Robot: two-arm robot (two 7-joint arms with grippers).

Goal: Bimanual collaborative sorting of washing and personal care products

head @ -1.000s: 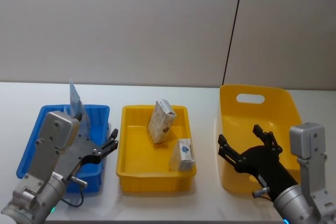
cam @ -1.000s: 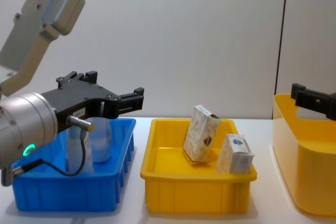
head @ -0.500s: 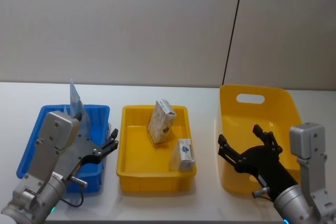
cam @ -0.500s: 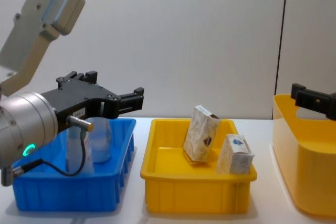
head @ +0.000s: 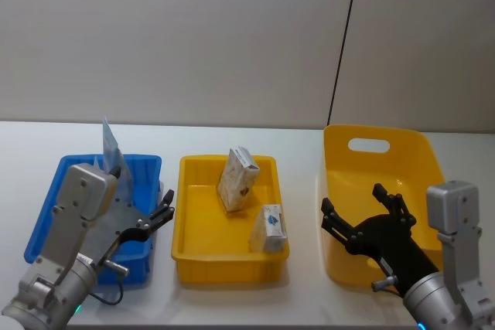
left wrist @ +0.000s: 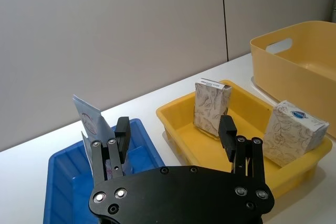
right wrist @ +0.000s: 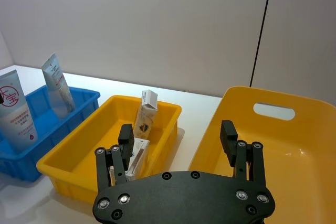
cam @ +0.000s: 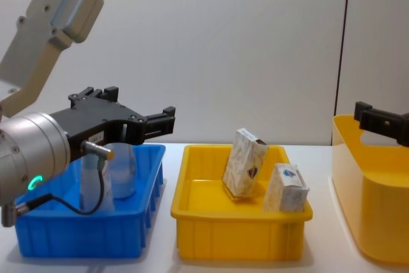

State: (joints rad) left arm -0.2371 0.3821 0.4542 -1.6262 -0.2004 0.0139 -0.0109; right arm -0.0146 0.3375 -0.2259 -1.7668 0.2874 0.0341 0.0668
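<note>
The left gripper [head: 161,216], above the blue plastic tray [head: 143,162], and the right gripper [head: 352,200], above the yellow plastic tub [head: 418,156], are held spread and empty. The beige patterned cardboard carton [head: 236,182] should be clasped squarely.

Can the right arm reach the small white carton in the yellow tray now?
Probably yes: the right pincer hangs open right of the yellow tray; the small white carton stands uncovered in its near right corner.

— Where are the soft packs?
— In the blue tray [head: 147,160], both upright: the pouch with a red circle [right wrist: 16,109] and the second pale blue pouch [right wrist: 58,83], set apart.
— And the boxes?
— In the yellow tray [head: 232,270]. The beige patterned carton [head: 237,179] stands tilted toward the back; the small carton with a blue mark [head: 271,228] sits near it, front right.
</note>
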